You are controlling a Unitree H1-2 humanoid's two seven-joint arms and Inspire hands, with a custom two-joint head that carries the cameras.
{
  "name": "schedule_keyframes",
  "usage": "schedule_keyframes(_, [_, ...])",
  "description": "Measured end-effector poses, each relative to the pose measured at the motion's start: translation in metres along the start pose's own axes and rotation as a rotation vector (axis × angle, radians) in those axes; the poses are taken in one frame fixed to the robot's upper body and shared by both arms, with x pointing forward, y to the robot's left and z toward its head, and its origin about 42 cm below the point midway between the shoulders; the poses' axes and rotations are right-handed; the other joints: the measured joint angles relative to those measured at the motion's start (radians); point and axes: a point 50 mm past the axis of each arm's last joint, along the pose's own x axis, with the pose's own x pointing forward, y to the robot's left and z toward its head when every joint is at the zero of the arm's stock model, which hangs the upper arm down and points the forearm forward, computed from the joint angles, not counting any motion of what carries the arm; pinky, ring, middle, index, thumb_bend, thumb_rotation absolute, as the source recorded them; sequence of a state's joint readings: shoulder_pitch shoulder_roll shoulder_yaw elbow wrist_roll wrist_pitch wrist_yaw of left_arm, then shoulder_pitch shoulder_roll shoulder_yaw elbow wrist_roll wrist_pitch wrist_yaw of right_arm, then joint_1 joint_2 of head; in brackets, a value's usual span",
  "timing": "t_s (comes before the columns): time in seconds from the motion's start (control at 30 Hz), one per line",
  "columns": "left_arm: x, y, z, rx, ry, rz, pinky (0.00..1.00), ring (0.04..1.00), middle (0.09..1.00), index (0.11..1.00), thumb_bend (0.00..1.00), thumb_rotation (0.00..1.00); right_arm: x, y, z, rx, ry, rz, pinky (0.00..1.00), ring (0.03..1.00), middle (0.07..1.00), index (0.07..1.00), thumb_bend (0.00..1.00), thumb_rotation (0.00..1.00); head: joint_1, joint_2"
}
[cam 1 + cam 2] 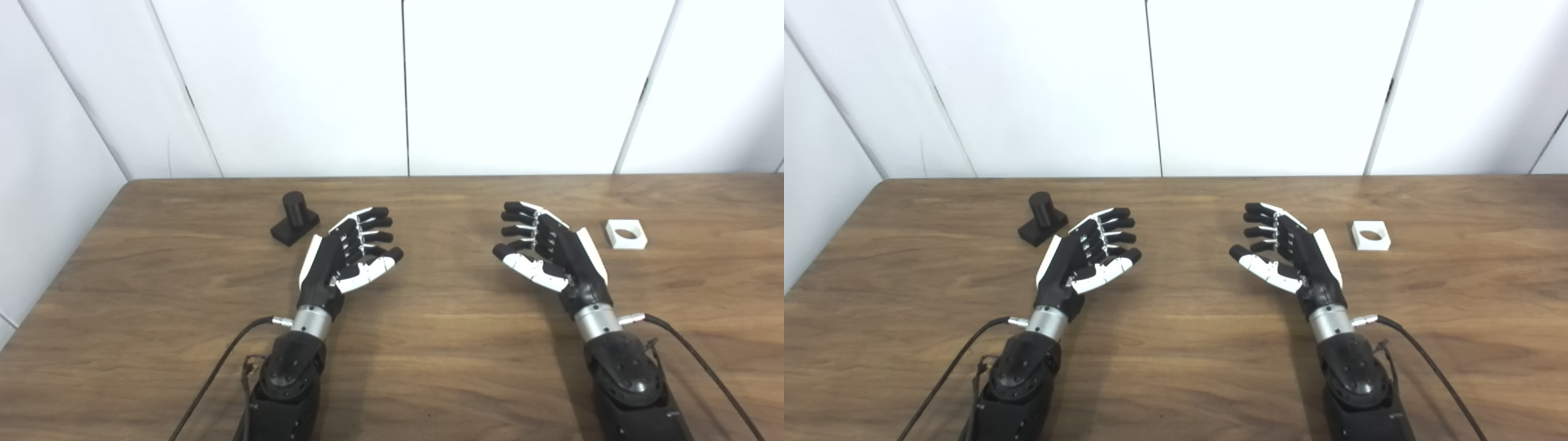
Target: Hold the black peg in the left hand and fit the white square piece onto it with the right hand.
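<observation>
A brown wood-grain counter (429,343) holds a black peg (294,217) on its base at far left and a white square piece (626,234) at far right.

Bare table (429,367) lies between the empty, spread left hand (349,254) and right hand (548,251); black peg (294,217) far left and white square piece (626,234) far right stand unobstructed.

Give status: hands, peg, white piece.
Left hand open, empty; right hand open, empty. Peg upright on table, beyond the left hand, untouched. White piece flat on table, right of the right hand. Nothing in the way.
</observation>
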State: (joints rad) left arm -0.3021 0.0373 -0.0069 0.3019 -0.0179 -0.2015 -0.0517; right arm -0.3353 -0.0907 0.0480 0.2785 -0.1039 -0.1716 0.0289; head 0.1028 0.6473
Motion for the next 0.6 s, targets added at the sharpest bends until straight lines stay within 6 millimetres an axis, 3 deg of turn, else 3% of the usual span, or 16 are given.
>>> schedule_keyframes(0.17, [0.001, 0.0, 0.0, 0.0, 0.0, -0.003, 0.56, 0.674, 0.74, 0.716, 0.6, 0.11, 0.0, 0.0, 0.0, 0.001, 0.0, -0.001, 0.6, 0.7, 0.761, 0.763, 0.72, 0.31, 0.014, -0.002])
schedule_keyframes(0.6, [0.009, -0.012, -0.002, 0.011, -0.007, -0.015, 0.57, 0.681, 0.748, 0.717, 0.64, 0.15, -0.001, -0.018, -0.004, -0.008, -0.013, -0.004, 0.6, 0.704, 0.764, 0.766, 0.74, 0.35, 0.208, -0.038])
